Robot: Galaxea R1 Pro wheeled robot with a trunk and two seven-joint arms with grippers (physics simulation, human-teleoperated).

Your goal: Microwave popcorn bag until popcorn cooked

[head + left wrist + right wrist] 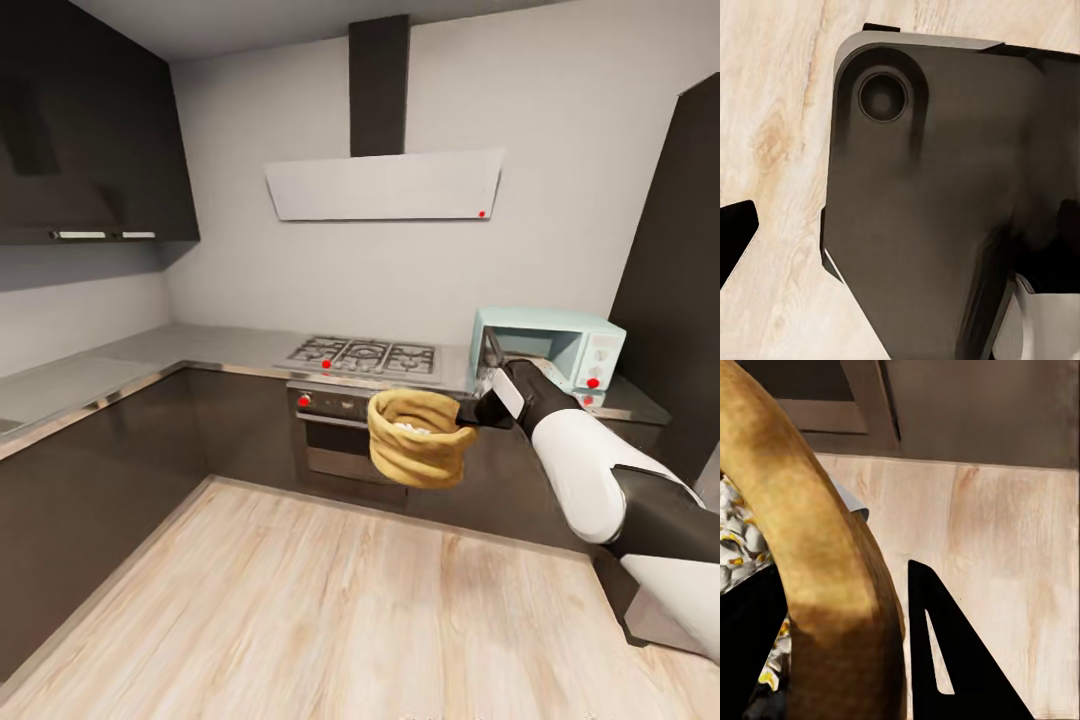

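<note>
Popcorn bag [420, 437] in right claw [474, 412], seemingly mid-air

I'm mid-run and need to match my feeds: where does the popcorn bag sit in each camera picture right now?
Head view: the popcorn bag is at centre, held in the air by the right gripper in front of the oven.
Right wrist view: its thick rim curves up that picture's left side, popcorn inside.
Left wrist view: not in it.
Shared landmark: the wood floor.

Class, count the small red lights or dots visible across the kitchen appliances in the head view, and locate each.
5: range hood, gas hob, oven, microwave and its reflection. The popcorn bag may hide others.
</note>
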